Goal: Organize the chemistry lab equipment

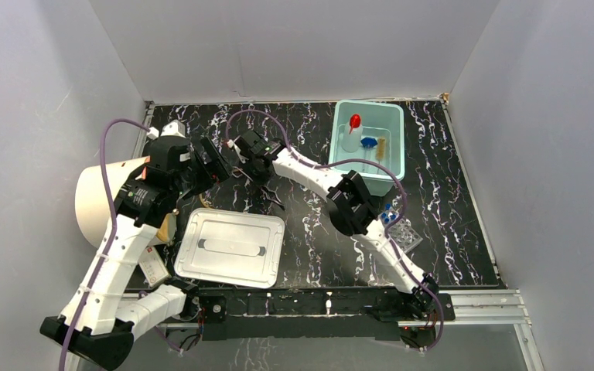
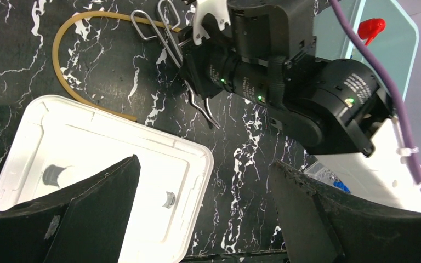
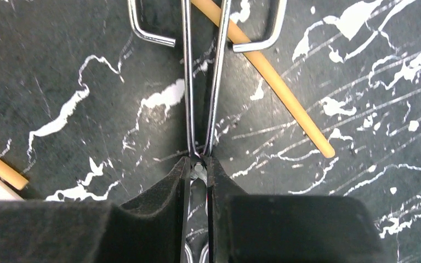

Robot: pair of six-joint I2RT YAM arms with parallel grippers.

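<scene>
Progress looks early to me: of the lab gear, only the bottle and two brushes stand in the teal bin at the table's far edge, right of centre, one brush blue and the other with tan bristles. Everything else lies out on the table. My right gripper is clamped on the tool at the point where its two wire arms meet, a little left of the table's middle, and the tool lies flat across the tubing, which curves away toward the left edge. My left gripper hangs just beside it with its fingers wide apart and nothing between them, above a white lid that lies by the near edge. The rack sits in the near right part of the table with blue-capped tubes at its far side. So the tool, tubing, rack and tubes are left to sort, I reckon. The table is black marble-patterned with white veins, boxed in by plain grey walls; a cream cylinder leans at the left edge.
</scene>
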